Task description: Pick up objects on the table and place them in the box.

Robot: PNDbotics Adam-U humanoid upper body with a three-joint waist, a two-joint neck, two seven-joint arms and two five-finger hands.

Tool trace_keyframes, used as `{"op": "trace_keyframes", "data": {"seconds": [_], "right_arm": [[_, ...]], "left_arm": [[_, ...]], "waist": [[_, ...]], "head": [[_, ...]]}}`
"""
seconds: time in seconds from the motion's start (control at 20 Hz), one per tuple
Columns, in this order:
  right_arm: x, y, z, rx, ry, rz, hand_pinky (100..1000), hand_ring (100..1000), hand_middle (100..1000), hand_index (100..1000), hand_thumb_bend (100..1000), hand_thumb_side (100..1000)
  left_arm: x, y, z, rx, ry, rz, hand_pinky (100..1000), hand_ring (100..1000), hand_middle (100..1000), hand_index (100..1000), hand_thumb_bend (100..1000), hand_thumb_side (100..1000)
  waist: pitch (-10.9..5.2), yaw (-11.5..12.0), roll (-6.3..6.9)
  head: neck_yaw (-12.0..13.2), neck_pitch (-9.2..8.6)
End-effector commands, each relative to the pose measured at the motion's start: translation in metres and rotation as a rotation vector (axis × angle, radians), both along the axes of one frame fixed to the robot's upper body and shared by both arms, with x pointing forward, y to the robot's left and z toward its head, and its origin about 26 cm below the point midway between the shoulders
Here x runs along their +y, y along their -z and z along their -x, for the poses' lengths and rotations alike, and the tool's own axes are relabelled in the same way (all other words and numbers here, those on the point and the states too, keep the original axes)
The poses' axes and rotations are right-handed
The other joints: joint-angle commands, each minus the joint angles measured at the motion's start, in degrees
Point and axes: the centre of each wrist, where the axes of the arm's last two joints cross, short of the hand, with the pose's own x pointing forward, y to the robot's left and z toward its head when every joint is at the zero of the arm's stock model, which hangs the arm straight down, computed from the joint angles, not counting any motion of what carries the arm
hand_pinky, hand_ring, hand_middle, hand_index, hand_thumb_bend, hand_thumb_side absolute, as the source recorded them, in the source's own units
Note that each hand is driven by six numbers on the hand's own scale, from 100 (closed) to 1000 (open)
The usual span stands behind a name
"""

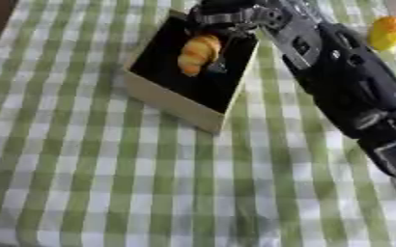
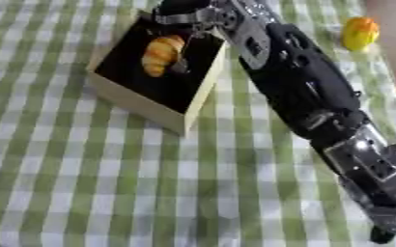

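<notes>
The table is covered with a green and white checked cloth, and the box, pale-walled with a dark inside, sits toward its far side; everything here is placed from that box. Held by the right hand, over the far part of the dark floor, is a croissant-shaped thing, orange and tan with ridges. By its look it is light, probably a toy or a pastry, somewhat ridged and so not slippery; across its thick middle would be the natural place to take it.

Just right of the croissant, over the box's far right corner, is the right hand, its arm running down and right from the box to the lower right corner. The fingers reach down beside the croissant, holding it.

Well to the right of the box, beyond the arm, a small yellow-orange fruit-like thing lies on the cloth, not yet boxed. It looks smooth and rounded, likely to roll, so best taken around its widest part.

The left hand does not show.
</notes>
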Motion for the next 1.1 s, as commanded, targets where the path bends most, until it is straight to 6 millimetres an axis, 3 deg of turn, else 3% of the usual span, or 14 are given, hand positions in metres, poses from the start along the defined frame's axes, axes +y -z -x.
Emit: {"op": "trace_keyframes", "data": {"seconds": [0.05,0.2,0.35,0.6,0.7,0.9,1.1], "right_arm": [[0.001,-0.012,0.002,-0.05,-0.043,0.056,898,894,813,884,432,100],[-0.002,-0.015,0.003,-0.092,-0.041,0.094,915,931,845,919,536,152],[-0.004,-0.021,0.005,-0.147,-0.025,0.103,917,938,853,932,522,218],[-0.003,-0.024,0.006,-0.209,-0.015,0.084,909,928,848,924,542,199],[-0.005,-0.026,0.008,-0.222,-0.018,0.053,898,906,821,910,490,177],[-0.016,-0.054,0.02,-0.279,-0.006,-0.082,892,893,813,914,427,132],[-0.057,-0.093,0.033,-0.36,0.104,-0.156,890,902,823,917,430,130]], "left_arm": [[-0.001,-0.005,0.003,-0.015,0.006,-0.014,679,756,834,846,172,683],[-0.001,-0.004,0.003,-0.009,0.006,-0.015,679,757,834,847,172,685],[-0.001,-0.004,0.003,-0.004,0.006,-0.015,680,757,835,847,171,687],[-0.001,-0.003,0.003,0.004,0.009,-0.016,680,758,836,847,170,688],[-0.001,-0.003,0.003,0.006,0.009,-0.017,680,758,836,847,169,689],[0.001,-0.002,0.003,0.012,0.001,-0.021,680,759,836,847,170,689],[0.004,0.0,0.004,0.017,-0.016,-0.029,681,759,836,846,168,688]], "waist": [[-1.07,0.0,0.24],[-1.13,-0.11,0.18],[-1.2,-0.24,0.16],[-1.3,-0.47,0.24],[-1.37,-0.6,0.31],[-1.63,-1.37,0.48],[-1.96,-2.69,0.5]], "head": [[0.15,-0.27],[0.24,-0.15],[0.39,-0.07],[0.38,-0.05],[0.32,-0.07],[0.55,-0.12],[1.16,-0.18]]}}
